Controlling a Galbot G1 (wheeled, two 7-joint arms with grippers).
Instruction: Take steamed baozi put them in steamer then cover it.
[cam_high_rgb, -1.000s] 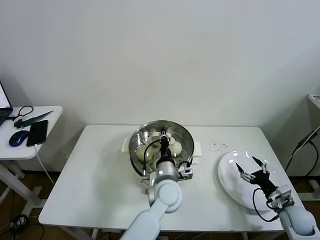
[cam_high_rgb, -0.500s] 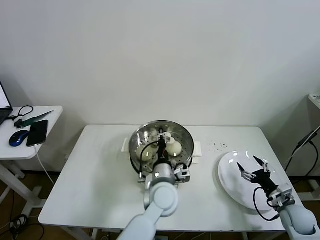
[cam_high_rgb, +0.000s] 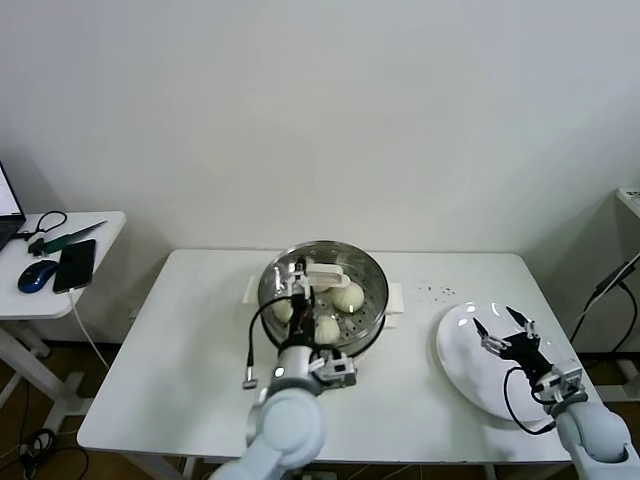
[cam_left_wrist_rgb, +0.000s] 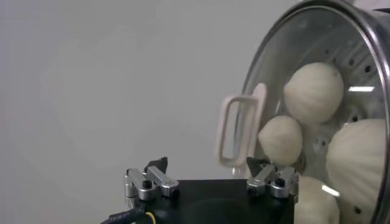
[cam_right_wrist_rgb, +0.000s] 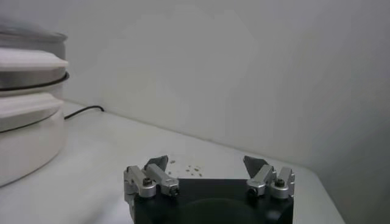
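Note:
The steel steamer (cam_high_rgb: 368, 318) stands on its white base at the table's middle back. The glass lid with a white handle (cam_high_rgb: 322, 270) lies on it. Baozi (cam_high_rgb: 348, 296) show through the glass. In the left wrist view four baozi (cam_left_wrist_rgb: 314, 91) lie under the lid, behind the handle (cam_left_wrist_rgb: 241, 131). My left gripper (cam_high_rgb: 300, 290) is open and empty over the steamer's front left, a little short of the handle; it also shows in the left wrist view (cam_left_wrist_rgb: 206, 164). My right gripper (cam_high_rgb: 505, 335) is open and empty over the white plate (cam_high_rgb: 470, 385).
The plate sits at the table's right edge and holds nothing. Dark crumbs (cam_high_rgb: 432, 291) lie between steamer and plate. A side table (cam_high_rgb: 20, 300) at the far left carries a mouse, a phone and tools. The steamer's white base (cam_right_wrist_rgb: 24, 140) shows in the right wrist view.
My left gripper has drawn back from the lid handle toward the front left, open. The handle now stands free. The right arm has barely moved.

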